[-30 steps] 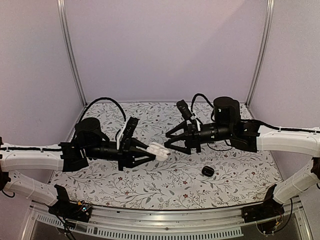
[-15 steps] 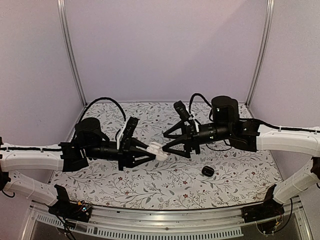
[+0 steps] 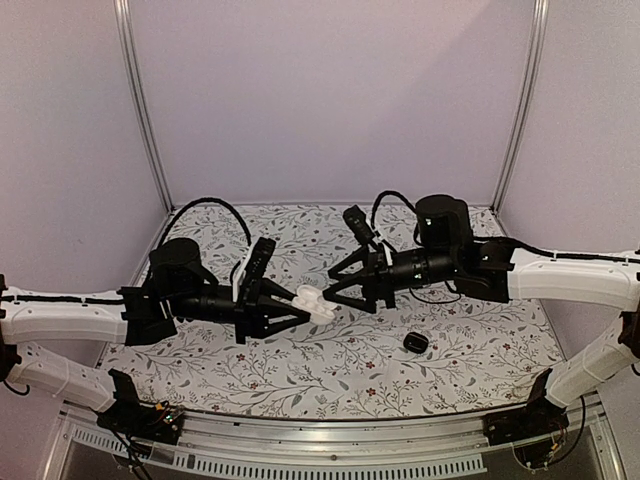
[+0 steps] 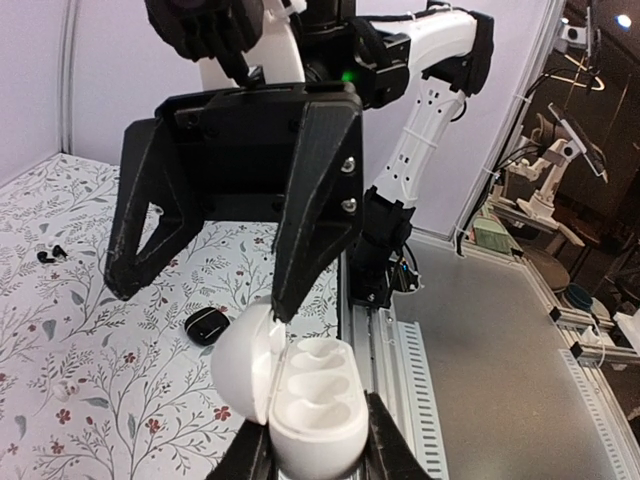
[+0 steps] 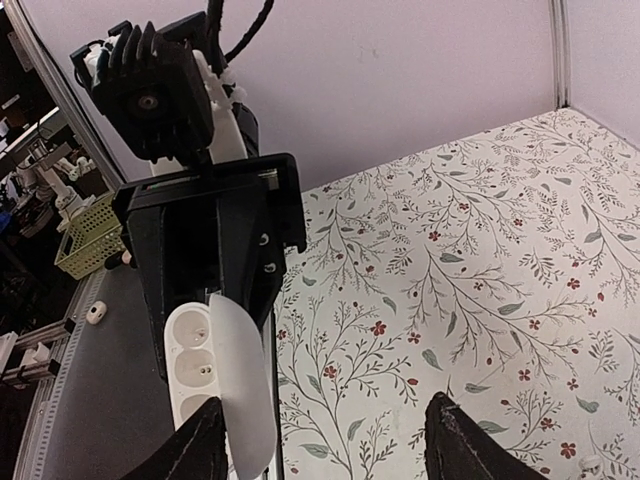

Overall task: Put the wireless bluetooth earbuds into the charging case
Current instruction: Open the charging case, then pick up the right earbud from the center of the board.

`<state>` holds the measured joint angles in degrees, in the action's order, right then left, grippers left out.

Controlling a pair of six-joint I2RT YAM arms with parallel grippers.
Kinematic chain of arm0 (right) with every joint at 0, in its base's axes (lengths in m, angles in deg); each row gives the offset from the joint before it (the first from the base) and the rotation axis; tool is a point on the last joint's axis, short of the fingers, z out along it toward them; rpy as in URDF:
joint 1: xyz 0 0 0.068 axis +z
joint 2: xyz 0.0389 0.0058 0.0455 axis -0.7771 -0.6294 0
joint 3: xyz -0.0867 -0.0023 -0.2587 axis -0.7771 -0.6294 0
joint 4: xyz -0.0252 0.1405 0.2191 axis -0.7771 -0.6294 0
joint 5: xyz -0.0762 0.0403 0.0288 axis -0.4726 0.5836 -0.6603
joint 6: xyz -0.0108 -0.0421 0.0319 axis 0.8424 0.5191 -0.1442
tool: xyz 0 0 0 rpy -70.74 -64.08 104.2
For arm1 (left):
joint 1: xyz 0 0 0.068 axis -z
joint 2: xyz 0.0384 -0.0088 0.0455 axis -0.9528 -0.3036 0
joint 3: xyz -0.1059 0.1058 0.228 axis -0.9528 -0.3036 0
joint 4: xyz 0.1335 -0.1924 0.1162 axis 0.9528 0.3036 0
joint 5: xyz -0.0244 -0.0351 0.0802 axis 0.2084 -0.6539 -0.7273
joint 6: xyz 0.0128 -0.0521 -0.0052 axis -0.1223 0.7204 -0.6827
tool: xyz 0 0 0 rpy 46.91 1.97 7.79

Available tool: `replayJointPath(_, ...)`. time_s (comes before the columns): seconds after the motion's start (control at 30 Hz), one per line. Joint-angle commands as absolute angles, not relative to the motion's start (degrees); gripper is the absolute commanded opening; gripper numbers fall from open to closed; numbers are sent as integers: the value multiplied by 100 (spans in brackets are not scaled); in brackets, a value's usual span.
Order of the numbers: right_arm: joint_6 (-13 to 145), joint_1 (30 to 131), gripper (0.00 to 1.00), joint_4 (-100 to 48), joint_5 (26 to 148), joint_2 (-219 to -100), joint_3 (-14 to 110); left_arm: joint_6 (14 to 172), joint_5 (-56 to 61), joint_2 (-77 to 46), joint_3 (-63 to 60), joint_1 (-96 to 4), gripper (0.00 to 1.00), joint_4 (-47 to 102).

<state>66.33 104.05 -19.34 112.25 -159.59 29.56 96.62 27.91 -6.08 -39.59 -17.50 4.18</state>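
- Floral surface [image 3: 300, 370] with two arms meeting in the air over its middle.
- Right fingers [image 4: 310, 200]: spread wide and holding nothing. One tip is just beside the case's open lid [image 4: 245, 360].
- Left fingers [image 4: 388, 455]: pressed onto the white case [image 4: 310, 400], pinching its base and holding it off the surface.
- Both wells in the case are bare and face the right arm.
- Black case [image 3: 416, 343]: shut, lying on the surface toward the near right corner, well apart from both arms.
- Earbuds [image 4: 48, 255]: two tiny dark specks on the surface, away from the near edge and well apart from the white case. They show only in the left wrist view.
- Step in hand, as a judgement: the case is held open and ready, and no earbud is picked up yet.
- Next move likely calls for the right arm to leave the lid, drop to the surface and pinch one earbud. The small size demands a careful, centred grip. The left arm should hold the case steady, wells up.
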Motion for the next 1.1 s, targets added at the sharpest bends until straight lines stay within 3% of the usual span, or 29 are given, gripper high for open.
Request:
replayJointPath(0.0,6523,10303,67,-1843,11446,-15925,3062,9623,2787,-475,-4026,-1779,0,272)
replayJointPath(0.27,6659,10234,74,-1478,12248,-15575,2959,9698,2559,-529,-4028,-1833,0,383)
replayJointPath(0.53,6463,8937,74,-1859,12165,-15220,2806,9817,2589,-311,-4274,-2044,0,212)
replayJointPath(0.73,7061,8542,68,-2878,11320,-15857,3087,9935,2599,-144,-4483,-2231,0,74)
replayJointPath(1.07,7207,8492,54,-3343,10782,-17684,3927,10033,2587,80,-4659,-2360,0,42)
